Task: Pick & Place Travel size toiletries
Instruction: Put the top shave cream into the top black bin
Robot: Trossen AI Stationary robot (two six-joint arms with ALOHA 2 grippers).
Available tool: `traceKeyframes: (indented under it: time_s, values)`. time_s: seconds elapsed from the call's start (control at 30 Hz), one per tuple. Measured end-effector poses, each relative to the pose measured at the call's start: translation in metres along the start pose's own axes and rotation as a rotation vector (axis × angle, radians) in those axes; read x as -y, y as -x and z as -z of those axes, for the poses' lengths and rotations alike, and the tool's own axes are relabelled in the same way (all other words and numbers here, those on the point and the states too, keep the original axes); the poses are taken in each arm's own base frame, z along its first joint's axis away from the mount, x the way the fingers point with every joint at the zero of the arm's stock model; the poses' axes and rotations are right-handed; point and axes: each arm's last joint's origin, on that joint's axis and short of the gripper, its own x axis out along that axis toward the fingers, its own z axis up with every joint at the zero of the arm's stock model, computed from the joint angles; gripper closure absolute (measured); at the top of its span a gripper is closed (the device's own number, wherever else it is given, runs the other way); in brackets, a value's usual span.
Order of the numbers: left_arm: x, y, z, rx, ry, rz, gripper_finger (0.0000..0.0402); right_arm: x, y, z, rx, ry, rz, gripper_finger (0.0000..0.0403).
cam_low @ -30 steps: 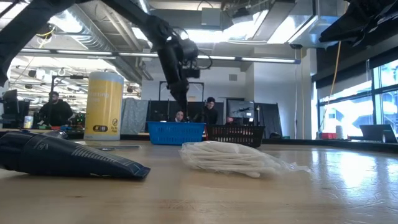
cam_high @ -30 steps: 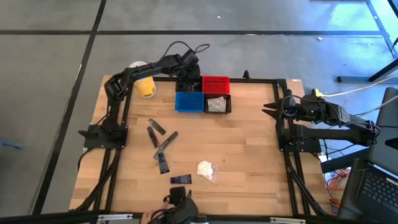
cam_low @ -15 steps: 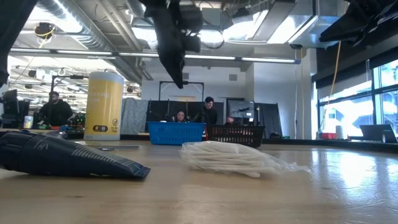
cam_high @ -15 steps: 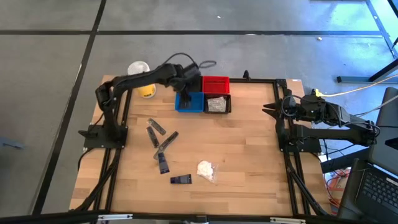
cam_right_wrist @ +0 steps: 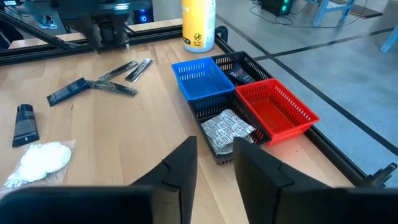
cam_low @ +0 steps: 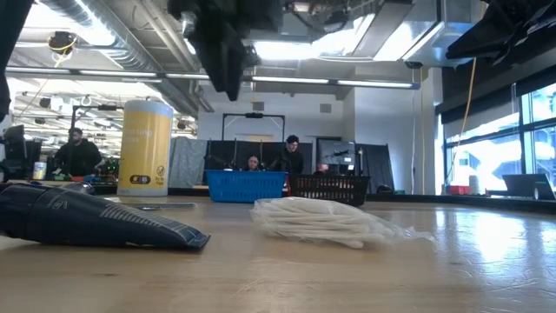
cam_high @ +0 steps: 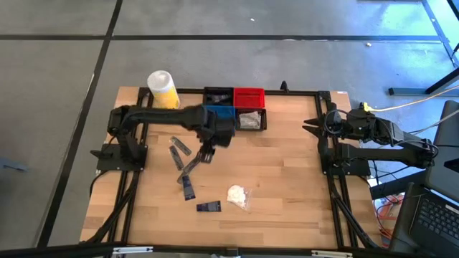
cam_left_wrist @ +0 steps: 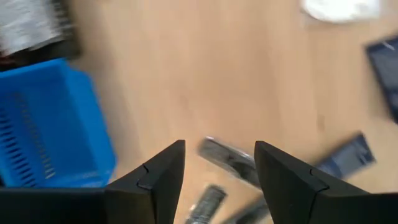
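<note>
Several flat dark tubes (cam_high: 188, 163) lie scattered on the wooden table left of the middle, and the wrist view shows one tube (cam_left_wrist: 227, 158) below the fingers. Another dark tube (cam_high: 209, 206) and a white wad in clear wrap (cam_high: 238, 195) lie nearer the front edge. Crinkly packets (cam_high: 249, 120) fill a black bin. My left gripper (cam_high: 206, 149) hangs open above the tubes, pointing down, its fingers (cam_left_wrist: 163, 177) holding nothing. My right gripper (cam_high: 310, 127) waits open at the table's right side, also with nothing in it (cam_right_wrist: 214, 165).
A blue bin (cam_high: 215, 113), a red bin (cam_high: 249, 97) and a second black bin (cam_high: 217, 94) stand together at the far middle. A tall yellow container (cam_high: 163, 87) stands at the far left. People stand in the room behind the table (cam_low: 78, 156).
My left gripper has swung from above the bins at the far edge toward the near edge, and now hangs over the scattered tubes. It has rolled somewhat on the way. The tubes, the wad and the bins lie as before.
</note>
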Motion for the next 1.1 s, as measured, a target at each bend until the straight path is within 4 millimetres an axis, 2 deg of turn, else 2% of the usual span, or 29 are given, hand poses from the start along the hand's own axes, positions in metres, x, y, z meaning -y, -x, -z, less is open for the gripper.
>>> traceKeyframes:
  time_s: [0.23, 0.43, 0.57, 0.87, 1.1]
  values:
    - [0.054, 0.001, 0.0, -0.083, -0.203, 0.051, 0.0213, 0.0, 0.0, 0.0, 0.0, 0.0, 0.0, 0.0278]
    - [0.089, 0.002, -0.002, -0.08, -0.303, 0.066, 0.0213, 0.0, 0.0, 0.0, 0.0, 0.0, 0.0, 0.0265]
    - [0.109, -0.004, 0.003, -0.111, -0.365, 0.072, 0.0213, 0.0, 0.0, 0.0, 0.0, 0.0, 0.0, 0.0258]
    - [0.14, -0.034, 0.024, -0.246, -0.493, 0.056, 0.0213, 0.0, 0.0, 0.0, 0.0, 0.0, 0.0, 0.0246]
    - [0.149, -0.059, 0.042, -0.33, -0.665, 0.048, 0.0213, 0.0, 0.0, 0.0, 0.0, 0.0, 0.0, 0.0236]
